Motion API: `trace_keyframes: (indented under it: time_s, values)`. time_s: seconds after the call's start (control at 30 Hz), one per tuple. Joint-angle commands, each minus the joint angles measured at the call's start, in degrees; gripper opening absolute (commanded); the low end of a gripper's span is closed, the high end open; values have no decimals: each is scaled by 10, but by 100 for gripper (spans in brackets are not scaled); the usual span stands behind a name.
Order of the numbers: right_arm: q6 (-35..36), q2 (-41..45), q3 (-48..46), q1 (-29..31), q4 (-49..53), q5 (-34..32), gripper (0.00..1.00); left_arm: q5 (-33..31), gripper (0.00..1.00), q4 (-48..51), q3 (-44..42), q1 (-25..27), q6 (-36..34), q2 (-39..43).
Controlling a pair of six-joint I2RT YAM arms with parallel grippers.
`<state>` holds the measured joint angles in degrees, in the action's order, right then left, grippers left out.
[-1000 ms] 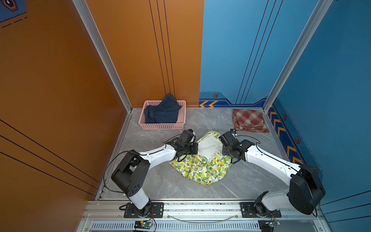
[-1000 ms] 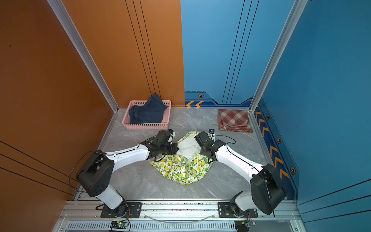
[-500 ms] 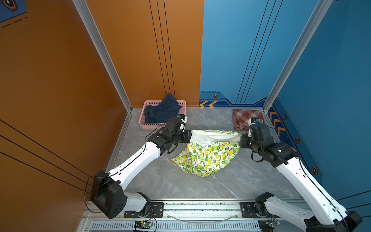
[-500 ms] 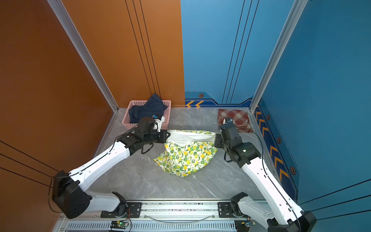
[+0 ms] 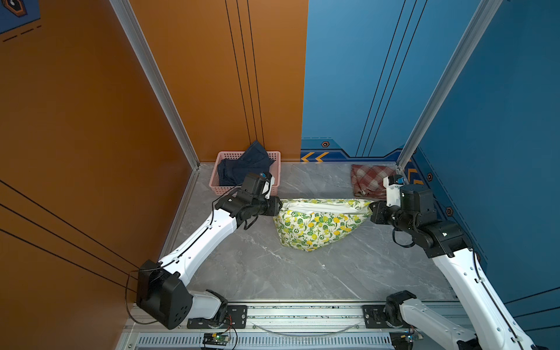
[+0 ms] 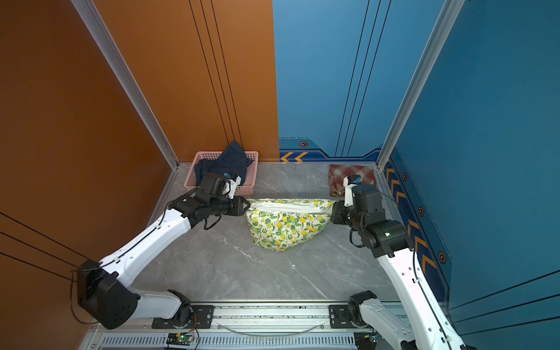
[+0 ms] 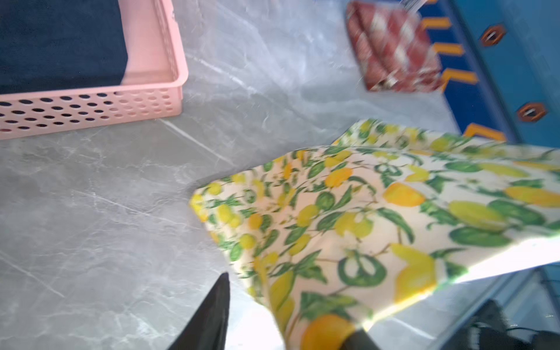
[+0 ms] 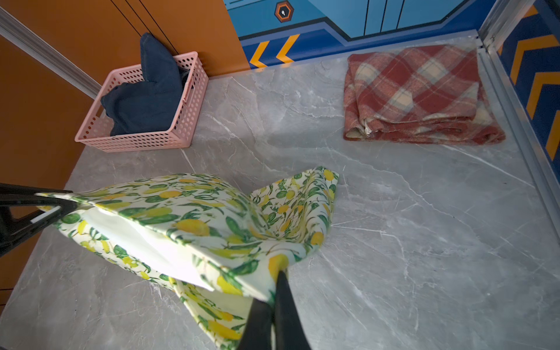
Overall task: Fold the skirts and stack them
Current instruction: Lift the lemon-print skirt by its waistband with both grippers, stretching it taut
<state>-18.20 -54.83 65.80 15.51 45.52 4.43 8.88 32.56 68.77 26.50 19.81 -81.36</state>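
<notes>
Lemon skirt [image 5: 312, 225] stretched wider; left gripper [image 5: 278, 208] opened

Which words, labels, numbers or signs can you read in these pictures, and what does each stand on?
No words, brands or numbers can be read anywhere.
Orange chevrons: arrow signs on the dark blue wall strip.
Hexagon badge: its mark is too small to read.

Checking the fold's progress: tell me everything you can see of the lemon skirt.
The lemon skirt is thin white cloth printed with yellow lemons and green leaves, plain white inside. It hangs stretched between the hands, top edge taut, lower part sagging in a point to the table. The right hand pinches one end; the other sits in the open left hand. No other skirt touches it.
</notes>
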Motion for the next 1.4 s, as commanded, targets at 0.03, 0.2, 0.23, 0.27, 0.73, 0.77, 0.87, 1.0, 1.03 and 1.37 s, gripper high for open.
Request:
trace_keyframes:
  time_s: [0.03, 0.2, 0.23, 0.27, 0.73, 0.77, 0.87, 1.0, 1.03, 1.37]
  values:
    - [-4, -14, -35, 1, 3, 20, 0, 5, 72, 41, -11, 1, -5, -25]
    - [-8, -20, -46, 8, -8, 20, 0, 24, 75, 41, -4, 3, -3, -42]
    - [-8, -21, -47, 10, -10, 20, 0, 31, 76, 39, -2, 6, -2, -45]
    - [-8, -22, -49, 11, -11, 21, 0, 36, 76, 35, -1, 10, -1, -46]
    - [-18, -23, -51, 40, -30, 16, 0, -5, 73, -8, 7, 31, -7, -116]
    - [-18, -23, -50, 42, -30, 16, 0, -11, 73, -17, 7, 30, -4, -119]
    - [-19, -23, -49, 48, -31, 15, 0, -24, 73, -52, 7, 31, 0, -130]
    - [-20, -20, -49, 52, -32, 13, 0, -21, 70, -128, -6, 30, 7, -151]
    - [-20, -18, -49, 52, -33, 12, 0, -14, 64, -155, -12, 30, 10, -153]
    - [-10, -9, -4, 51, 1, -10, 0, 5, 0, -151, 8, 36, -11, -66]
